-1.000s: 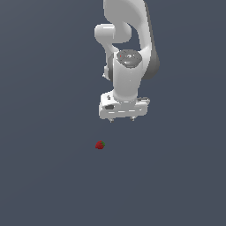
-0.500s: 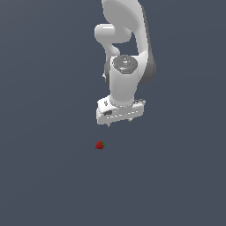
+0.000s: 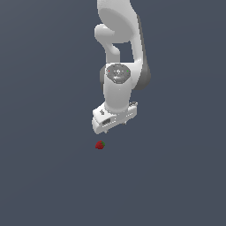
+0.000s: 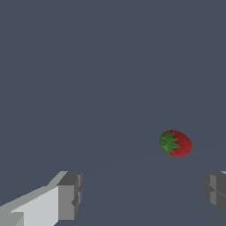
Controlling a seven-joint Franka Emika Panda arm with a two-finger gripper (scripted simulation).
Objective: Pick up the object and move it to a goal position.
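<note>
The object is a tiny dark-red strawberry with a green top (image 3: 100,145), lying on the plain dark grey floor. The white gripper (image 3: 115,127) hangs above it, a little toward the exterior view's right, and does not touch it. In the wrist view the strawberry (image 4: 175,143) lies ahead of the open gripper (image 4: 143,194), nearer one grey fingertip (image 4: 215,190) than the other (image 4: 69,194). The jaws stand wide apart and hold nothing.
The white arm (image 3: 121,48) rises behind the gripper toward the top of the exterior view. The plain dark grey floor (image 3: 44,176) lies all around.
The gripper has turned and moved toward the exterior view's left and lower, closer to the strawberry. The strawberry has not moved.
</note>
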